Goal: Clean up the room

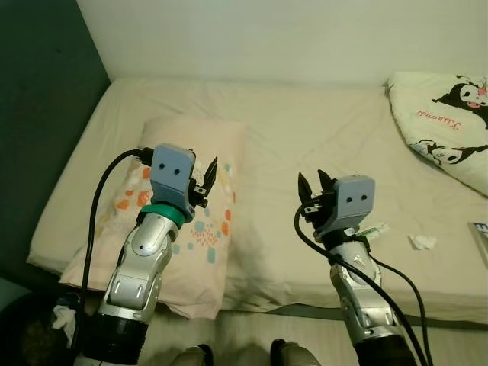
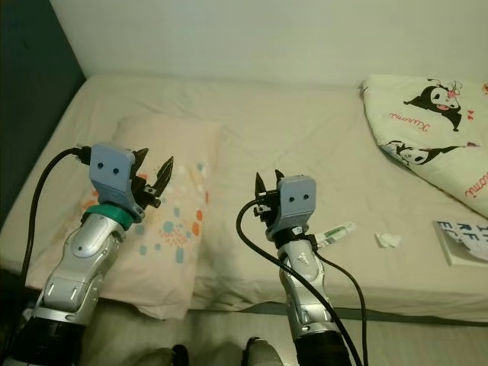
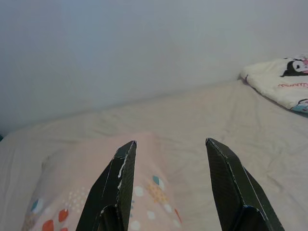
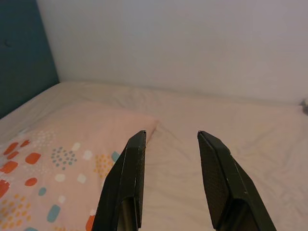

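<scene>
While both arms hover raised over the bed (image 1: 320, 130), nothing is in hand yet, so I judge this the approach step of tidying the bed. From the left eye view, the left gripper (image 1: 207, 177) hangs above the pillow (image 1: 194, 229) with its jaws apart and empty; the right gripper (image 1: 314, 189) hangs over bare sheet just beside the pillow's edge, jaws also apart and empty. The pillow's long axis runs from the near bed edge toward the wall, its near end overhanging the mattress edge.

From the right eye view, a small tube-like wrapper (image 2: 335, 231) and a crumpled tissue (image 2: 387, 240) lie near the right arm, a book (image 2: 463, 242) at the far right, a cartoon blanket (image 2: 427, 130) beyond.

Along the left wrist view, the pillow lies below the spread fingers (image 3: 115, 187).

Along the right wrist view, the pillow's corner sits just beside the fingers (image 4: 126, 183).

Next likely calls for lowering onto the pillow or the litter.
</scene>
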### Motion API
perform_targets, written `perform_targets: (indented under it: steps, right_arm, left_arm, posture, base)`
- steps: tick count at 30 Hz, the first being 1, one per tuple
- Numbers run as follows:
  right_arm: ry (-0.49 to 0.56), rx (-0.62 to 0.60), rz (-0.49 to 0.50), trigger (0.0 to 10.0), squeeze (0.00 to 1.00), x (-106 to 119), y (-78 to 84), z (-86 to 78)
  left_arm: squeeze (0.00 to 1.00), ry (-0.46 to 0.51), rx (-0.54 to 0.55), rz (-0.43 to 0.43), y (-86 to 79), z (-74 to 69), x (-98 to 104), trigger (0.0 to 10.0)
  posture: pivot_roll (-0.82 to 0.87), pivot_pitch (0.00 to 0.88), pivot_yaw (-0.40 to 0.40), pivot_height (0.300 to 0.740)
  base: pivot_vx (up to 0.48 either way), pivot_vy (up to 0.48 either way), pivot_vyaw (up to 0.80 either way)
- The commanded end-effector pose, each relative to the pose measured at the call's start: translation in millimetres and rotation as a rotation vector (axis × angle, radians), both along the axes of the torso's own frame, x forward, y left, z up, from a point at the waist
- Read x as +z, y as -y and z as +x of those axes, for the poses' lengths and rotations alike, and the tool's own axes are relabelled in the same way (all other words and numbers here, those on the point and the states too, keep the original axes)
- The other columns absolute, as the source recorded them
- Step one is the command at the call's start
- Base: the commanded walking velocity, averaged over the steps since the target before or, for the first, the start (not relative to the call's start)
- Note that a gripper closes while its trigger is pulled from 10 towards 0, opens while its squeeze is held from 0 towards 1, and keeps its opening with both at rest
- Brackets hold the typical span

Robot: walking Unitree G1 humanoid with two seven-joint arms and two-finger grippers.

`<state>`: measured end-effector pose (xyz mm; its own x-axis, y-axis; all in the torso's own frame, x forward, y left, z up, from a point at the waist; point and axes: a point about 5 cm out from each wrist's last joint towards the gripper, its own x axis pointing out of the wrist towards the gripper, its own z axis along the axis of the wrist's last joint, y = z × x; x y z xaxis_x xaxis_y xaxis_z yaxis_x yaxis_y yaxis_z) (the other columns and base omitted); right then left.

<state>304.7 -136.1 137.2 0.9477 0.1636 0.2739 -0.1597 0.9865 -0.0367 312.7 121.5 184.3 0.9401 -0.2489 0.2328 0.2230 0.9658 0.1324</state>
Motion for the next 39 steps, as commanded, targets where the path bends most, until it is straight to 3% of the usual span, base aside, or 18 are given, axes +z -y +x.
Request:
perform_targets:
  steps: [1, 19, 32, 39]
  right_arm:
    - [-0.024, -0.007, 0.005, 10.0, 0.00, -5.6, 0.3, -0.6]
    - [-0.036, -0.011, -0.005, 10.0, 0.00, -9.3, 2.7, -2.6]
    - [-0.041, -0.011, -0.015, 10.0, 0.00, -10.4, 4.5, -3.3]
    - [-0.042, -0.007, -0.016, 10.0, 0.00, -10.9, 3.8, -3.2]
  left_arm:
    - [0.00, -0.019, 0.007, 0.000, -3.0, -0.5, -2.6, 10.0]
    - [0.00, -0.024, 0.015, 0.002, -4.3, -2.3, -4.5, 10.0]
    - [0.00, -0.026, 0.017, -0.001, -2.8, -2.5, -5.7, 10.0]
    - [0.00, -0.002, 0.024, 0.040, -2.1, -3.1, -4.9, 10.0]
  posture:
    - [-0.08, 0.062, 0.064, 0.740]
    - [-0.08, 0.073, 0.063, 0.740]
    - [-0.08, 0.075, 0.060, 0.740]
    - [-0.08, 0.074, 0.060, 0.740]
  base:
    - [0.000, 0.345, 0.00]
    - [0.000, 0.298, 0.00]
    - [0.000, 0.000, 0.00]
    - [0.000, -0.212, 0.00]
